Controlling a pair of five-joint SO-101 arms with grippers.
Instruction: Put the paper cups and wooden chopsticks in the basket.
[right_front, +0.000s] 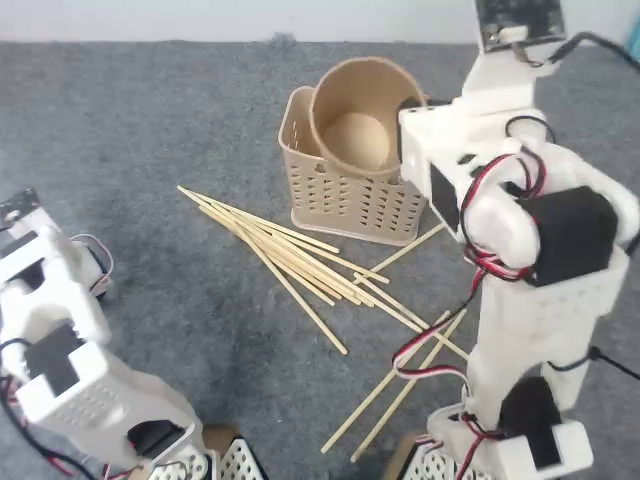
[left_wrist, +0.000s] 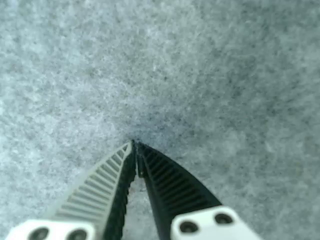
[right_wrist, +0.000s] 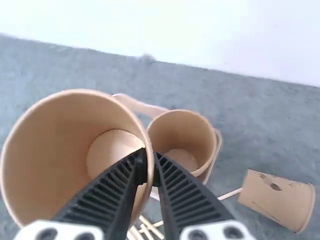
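Over the basket (right_front: 350, 205), the right hand (right_wrist: 149, 156) pinches a tan paper cup (right_wrist: 50, 150).

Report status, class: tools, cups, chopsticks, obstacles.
Left tool shut, empty, over carpet. Right tool shut on paper cup rim, by basket. Chopsticks loose on carpet. One cup lying loose.

The left arm (right_front: 60, 360) sits folded low at the near left corner, hunched over its base. The left gripper (left_wrist: 135, 146) points downward, and its two ribbed fingers (left_wrist: 102, 187) are pressed together at the tips with nothing between them. The right arm (right_front: 545, 300) stands tall from its base at the near right and stretches forward, its wrist bent over at the top. The right gripper (right_wrist: 149, 155) is clamped on the wall of a paper cup (right_wrist: 55, 150), one finger inside the rim and the other outside.
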